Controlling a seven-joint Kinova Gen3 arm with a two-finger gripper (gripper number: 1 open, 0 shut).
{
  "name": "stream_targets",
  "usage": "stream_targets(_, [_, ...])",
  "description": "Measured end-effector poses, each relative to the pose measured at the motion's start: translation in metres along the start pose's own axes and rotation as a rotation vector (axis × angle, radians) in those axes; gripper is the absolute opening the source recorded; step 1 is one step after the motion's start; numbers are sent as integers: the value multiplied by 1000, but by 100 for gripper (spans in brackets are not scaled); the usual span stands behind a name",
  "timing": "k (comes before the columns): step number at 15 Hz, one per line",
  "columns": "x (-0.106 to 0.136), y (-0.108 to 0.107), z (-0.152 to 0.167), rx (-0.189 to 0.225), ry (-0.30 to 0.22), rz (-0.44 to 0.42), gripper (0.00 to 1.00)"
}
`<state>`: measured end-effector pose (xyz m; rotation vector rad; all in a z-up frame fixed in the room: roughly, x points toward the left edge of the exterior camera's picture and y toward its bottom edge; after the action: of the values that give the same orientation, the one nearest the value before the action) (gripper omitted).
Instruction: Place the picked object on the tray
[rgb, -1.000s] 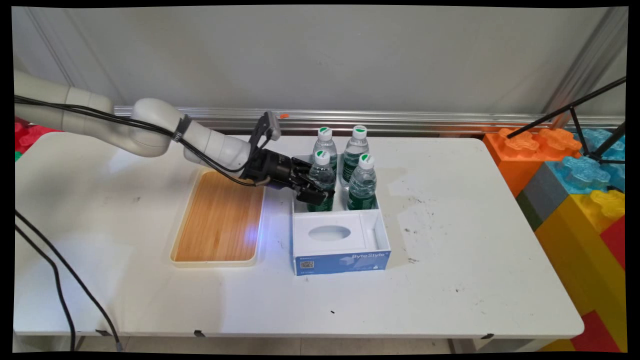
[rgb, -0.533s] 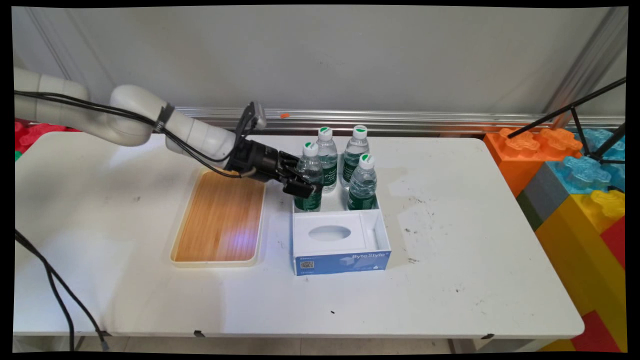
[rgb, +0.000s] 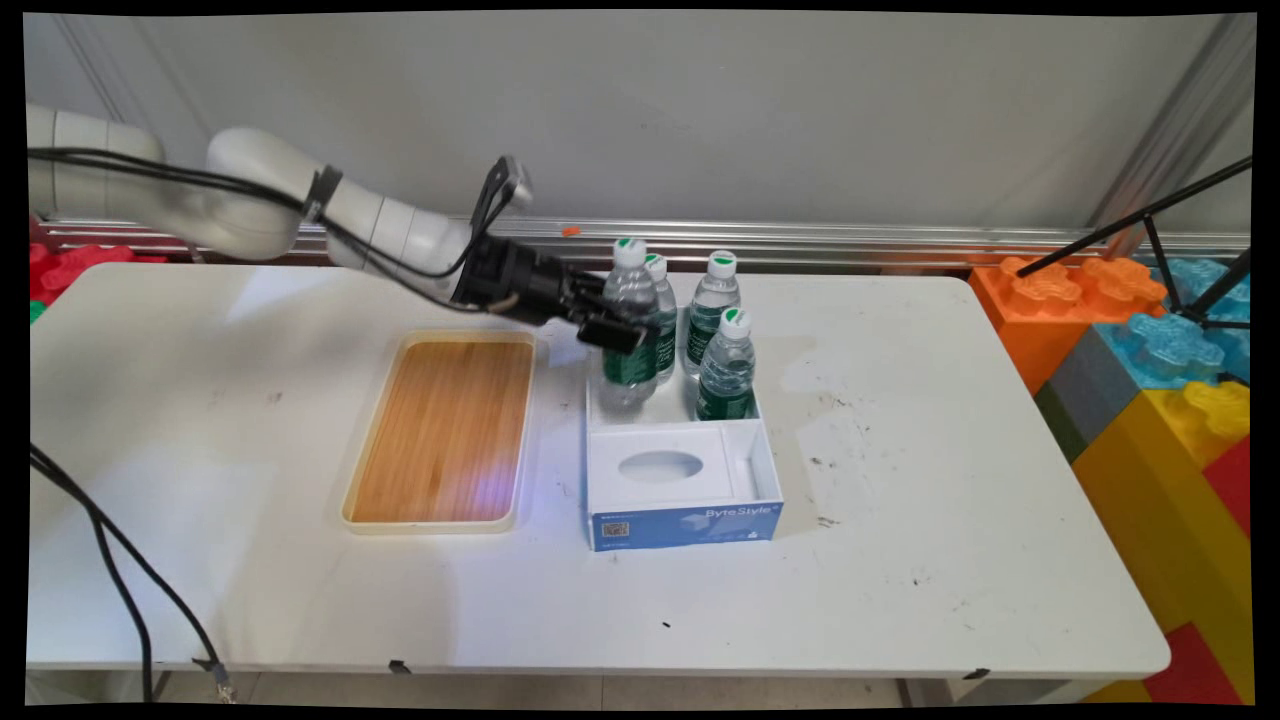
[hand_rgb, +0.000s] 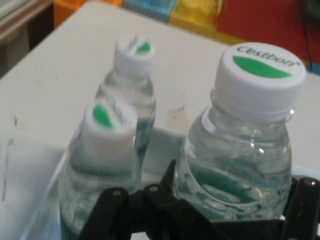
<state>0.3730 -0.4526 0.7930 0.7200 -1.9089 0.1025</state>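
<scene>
Main view: gripper (rgb: 622, 331) clenched around a water bottle (rgb: 630, 330), lifted above the box (rgb: 684, 470).

The held bottle (hand_rgb: 240, 145) is cut off at the bottom of the hand view, so its lower half does not show. Beyond the gripper (rgb: 612, 335), the back bottle (rgb: 660, 315) is half hidden. The two bottles (hand_rgb: 107, 165) beside it look blurry.

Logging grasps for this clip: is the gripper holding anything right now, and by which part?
Yes: the gripper is shut on a water bottle, gripping its body at the green label, below the cap.
</scene>
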Motion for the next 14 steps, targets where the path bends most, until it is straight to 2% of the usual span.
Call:
stream_targets(3, [32, 3, 3, 1, 45, -2, 0])
stream_targets(7, [70, 13, -8, -13, 76, 10, 0])
stream_targets(10, [91, 28, -33, -48, 69, 42, 0])
stream_targets(14, [98, 36, -77, -67, 24, 70, 0])
